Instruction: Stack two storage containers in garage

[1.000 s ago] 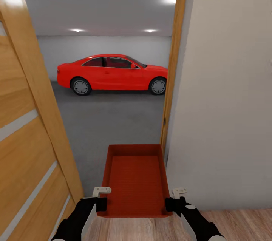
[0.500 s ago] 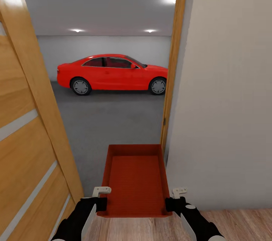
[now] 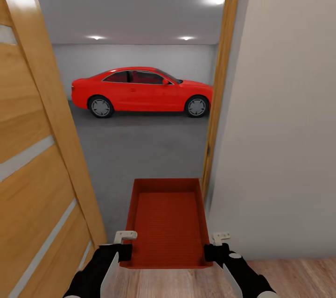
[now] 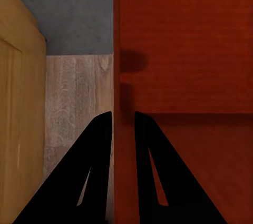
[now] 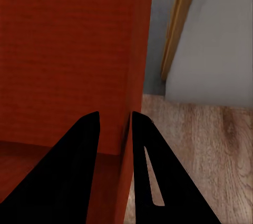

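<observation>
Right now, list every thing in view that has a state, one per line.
storage container: empty, level, carried between both grippers
left gripper: shut on the container's side wall
right gripper: shut on the opposite wall
door: swung open
car: parked on the garage floor
ceiling lights: on

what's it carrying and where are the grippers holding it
One red storage container: the left gripper pinches its left side wall and the right gripper its right side wall, near the robot's end.
</observation>
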Robot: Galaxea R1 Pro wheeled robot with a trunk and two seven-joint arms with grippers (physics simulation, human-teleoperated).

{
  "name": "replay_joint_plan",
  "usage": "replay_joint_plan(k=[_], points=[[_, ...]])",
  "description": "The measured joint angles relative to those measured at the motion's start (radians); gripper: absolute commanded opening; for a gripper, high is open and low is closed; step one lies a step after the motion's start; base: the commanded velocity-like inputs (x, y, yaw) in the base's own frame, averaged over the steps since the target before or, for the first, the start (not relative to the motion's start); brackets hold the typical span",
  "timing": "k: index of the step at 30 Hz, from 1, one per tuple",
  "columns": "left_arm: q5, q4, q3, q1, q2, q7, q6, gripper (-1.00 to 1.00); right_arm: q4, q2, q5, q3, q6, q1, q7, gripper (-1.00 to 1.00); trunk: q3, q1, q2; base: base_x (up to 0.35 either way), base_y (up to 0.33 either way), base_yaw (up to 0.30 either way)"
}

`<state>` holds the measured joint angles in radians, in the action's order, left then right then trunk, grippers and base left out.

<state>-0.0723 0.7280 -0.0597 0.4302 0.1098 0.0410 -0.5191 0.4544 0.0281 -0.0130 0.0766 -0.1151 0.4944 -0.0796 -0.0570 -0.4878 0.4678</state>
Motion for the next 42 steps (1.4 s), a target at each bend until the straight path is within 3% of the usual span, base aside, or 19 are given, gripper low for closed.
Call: replay_joint_plan(k=[10,24,42], points=[[0.000,-0.001,0.000,0.000,0.000,0.000,0.000,-1.00,0.000,0.000,0.000,0.000,0.000,0.000,0.000,-1.00,0.000,0.000,0.000,0.016,0.045,0.000],[0.000,0.000,0.000,0.000,0.000,0.000,0.000,-1.00,0.000,0.000,0.001,-0.001,0.000,0.000,0.000,-1.00,0.000,0.001,0.000,0.296,0.005,0.000],[0.000,0.000,0.000,0.000,0.000,0.000,0.000,-1.00,0.000,0.000,0.001,-0.001,0.000,0.000,0.000,-1.00,0.000,0.000,0.000,0.015,0.076,0.000]])
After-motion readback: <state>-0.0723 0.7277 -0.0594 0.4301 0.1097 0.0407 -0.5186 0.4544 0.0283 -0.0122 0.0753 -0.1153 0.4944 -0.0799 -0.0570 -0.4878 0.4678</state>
